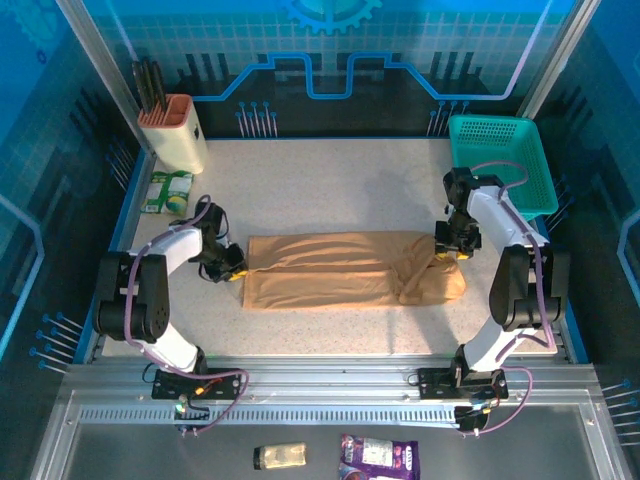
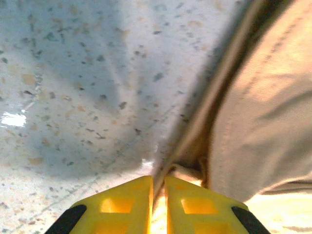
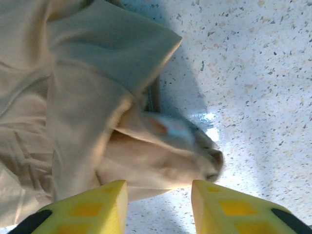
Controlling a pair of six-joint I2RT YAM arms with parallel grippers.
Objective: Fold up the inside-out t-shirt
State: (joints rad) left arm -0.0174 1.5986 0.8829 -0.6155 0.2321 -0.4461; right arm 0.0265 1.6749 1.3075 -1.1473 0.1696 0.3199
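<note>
One tan t-shirt [image 1: 340, 270] lies folded into a long band in the middle of the speckled table [image 1: 330, 190]. Its long axis runs left to right, roughly parallel to the near edge where the arm bases sit. The band's left end is a straight, squared-off edge. Its right end is rounder and bunched, with creases converging there.

The left gripper [image 1: 232, 268] sits at the squared left end, low against the table. In the left wrist view its yellow fingers [image 2: 122, 204] stand almost together, with a thin seamed edge of the shirt running into the narrow slit between them, but they do not yet clench the cloth.

The right gripper [image 1: 452, 248] is at the bunched right end. In the right wrist view its yellow fingers [image 3: 229, 204] stand well apart, released. A rumpled lump of fabric lies just beyond the gap, touching neither pad; part of it is blurred.

Behind the shirt, a knife block [image 1: 175, 125] stands at the far left corner and a teal basket [image 1: 500, 160] at the far right.
</note>
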